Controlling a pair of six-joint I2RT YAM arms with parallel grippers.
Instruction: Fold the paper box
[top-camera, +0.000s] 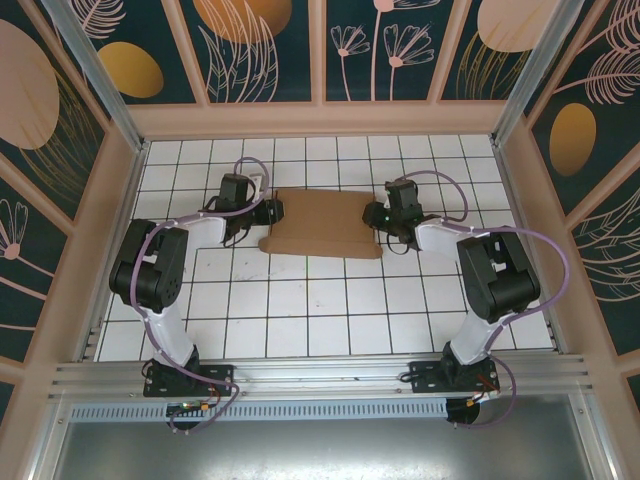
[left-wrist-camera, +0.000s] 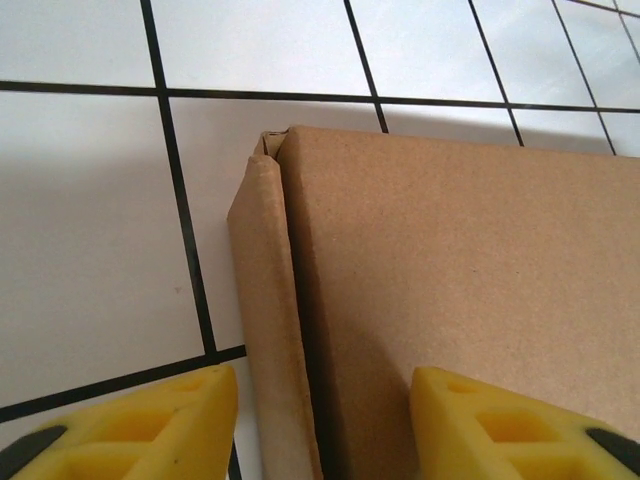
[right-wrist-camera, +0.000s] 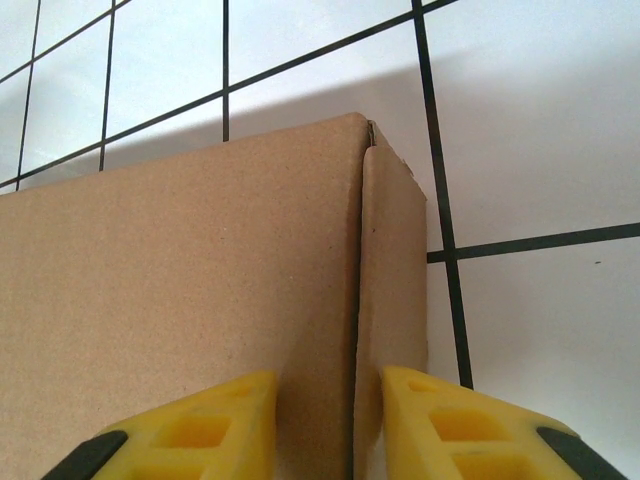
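The white table, tiled in squares with dark grid lines, carries the paper box, plain brown cardboard lying flat across the far middle tiles, with a narrow side flap creased along both its left and right ends.

Both the left arm and the right arm are built from smooth white link shells joined by bulky black joint housings with rounded ends. A lavender cable runs in loose loops along each arm, from base to wrist. Each base is a black block on a flat black plate, with small orange-red fittings beside it. The left gripper and right gripper each carry two yellow moulded fingers. Each finger has recessed angular pockets in its face and a black insert at its outer rear edge.
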